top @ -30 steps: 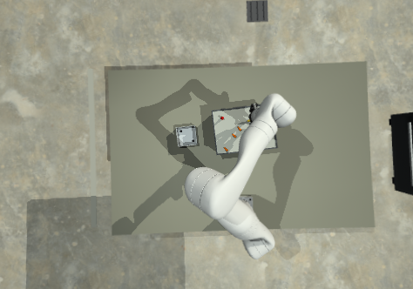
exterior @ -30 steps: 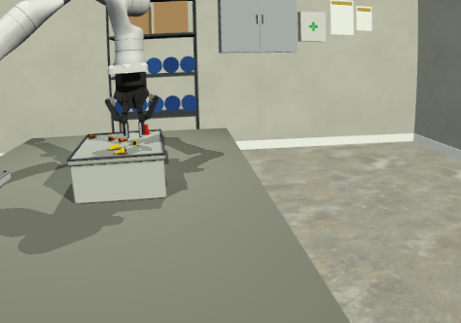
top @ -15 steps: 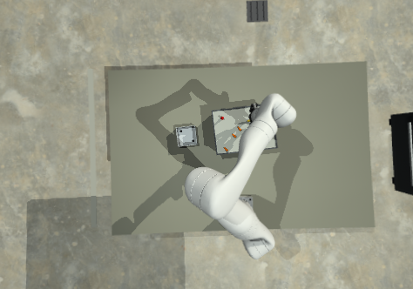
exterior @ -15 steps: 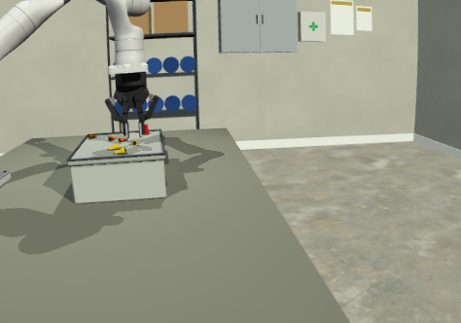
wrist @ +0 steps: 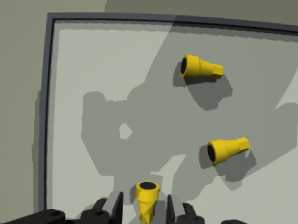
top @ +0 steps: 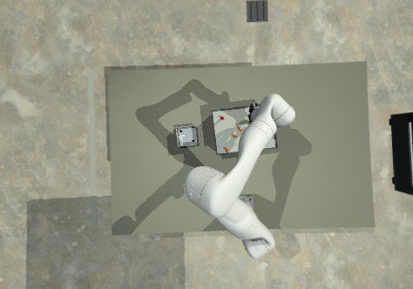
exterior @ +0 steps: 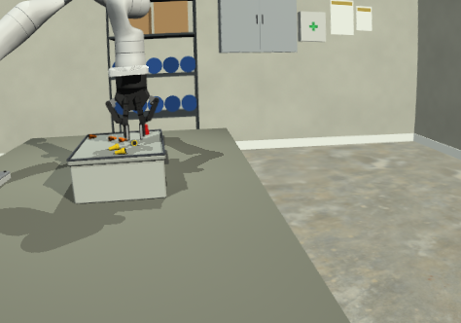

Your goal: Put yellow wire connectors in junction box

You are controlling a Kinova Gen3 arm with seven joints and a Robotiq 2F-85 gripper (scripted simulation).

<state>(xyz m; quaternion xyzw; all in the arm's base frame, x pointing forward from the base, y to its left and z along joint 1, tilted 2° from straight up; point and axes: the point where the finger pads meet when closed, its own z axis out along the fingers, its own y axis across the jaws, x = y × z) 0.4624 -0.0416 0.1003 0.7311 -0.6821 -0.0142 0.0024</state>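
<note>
The gripper (wrist: 145, 210) stands partly open around one yellow wire connector (wrist: 147, 198) on the tool case's lid (wrist: 90, 90), gripping nothing yet. Small, light and probably slippery (a tapered cone), it wants pinching across its wider collar.

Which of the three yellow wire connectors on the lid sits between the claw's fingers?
The lowest one in the wrist view, bracketed by both fingers. The other two lie apart, farther across the lid.

A workshop or storeroom: bare concrete floor (exterior: 370, 210), a metal shelf rack (exterior: 195, 50) with boxes and blue drums, a grey wall cabinet (exterior: 258, 20), and a first-aid box (exterior: 312, 26).
</note>
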